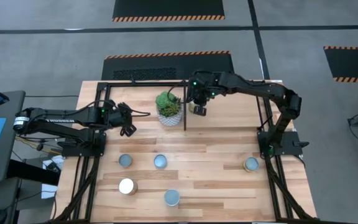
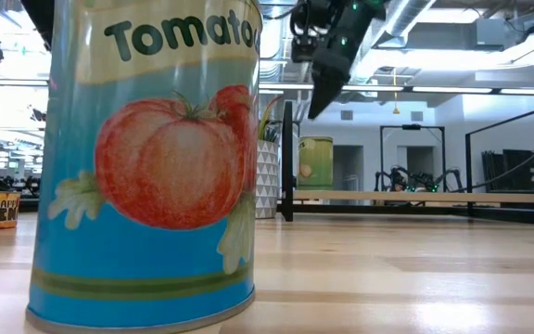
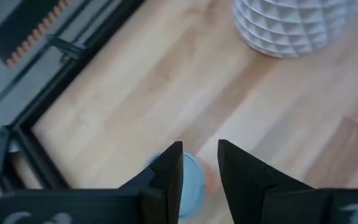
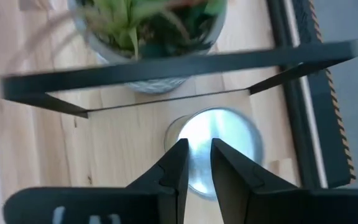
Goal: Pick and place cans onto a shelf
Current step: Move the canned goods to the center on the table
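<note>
High view: succulent (image 1: 168, 106) beside shelf can (image 1: 199, 109)

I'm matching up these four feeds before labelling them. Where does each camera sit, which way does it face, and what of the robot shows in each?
High view: overhead, looking straight down on the table; both arms show.
Low view: at table-top height, looking level past a tomato can toward the shelf; the right gripper hangs above.
Left wrist view: looking down past the left gripper at a blue-topped can.
Right wrist view: looking down past the right gripper at a silver-topped can.
Shared: the potted plant shows in all four.
</note>
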### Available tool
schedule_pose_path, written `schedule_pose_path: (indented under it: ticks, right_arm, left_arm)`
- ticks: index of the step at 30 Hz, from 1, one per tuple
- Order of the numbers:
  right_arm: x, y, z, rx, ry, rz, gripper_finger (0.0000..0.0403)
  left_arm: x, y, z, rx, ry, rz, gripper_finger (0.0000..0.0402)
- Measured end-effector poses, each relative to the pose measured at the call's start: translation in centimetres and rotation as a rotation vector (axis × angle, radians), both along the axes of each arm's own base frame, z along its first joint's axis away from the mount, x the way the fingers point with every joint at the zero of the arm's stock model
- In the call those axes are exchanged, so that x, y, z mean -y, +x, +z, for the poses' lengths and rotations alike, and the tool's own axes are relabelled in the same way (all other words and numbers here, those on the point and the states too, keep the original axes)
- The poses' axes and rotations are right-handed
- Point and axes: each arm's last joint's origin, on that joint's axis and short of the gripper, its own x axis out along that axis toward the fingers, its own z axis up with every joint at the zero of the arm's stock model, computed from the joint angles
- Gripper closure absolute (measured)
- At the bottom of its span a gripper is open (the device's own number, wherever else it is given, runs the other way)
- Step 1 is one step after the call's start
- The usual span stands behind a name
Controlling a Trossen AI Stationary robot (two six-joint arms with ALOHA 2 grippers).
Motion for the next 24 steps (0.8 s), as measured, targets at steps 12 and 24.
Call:
schedule_pose_path:
  ticks: [12, 24]
  right_arm:
    - [-1.7, -0.4, 5.6, 0.038, 0.016, 0.004, 0.031]
    - [-3.3, 0.1, 6.0, 0.088, 0.084, -0.072, 0.031]
  left_arm:
    - [0.1, 0.0, 0.0, 0.0, -0.029, -0.018, 0.031]
    - [0.1, 0.0, 0.0, 0.0, -0.029, -0.018, 0.031]
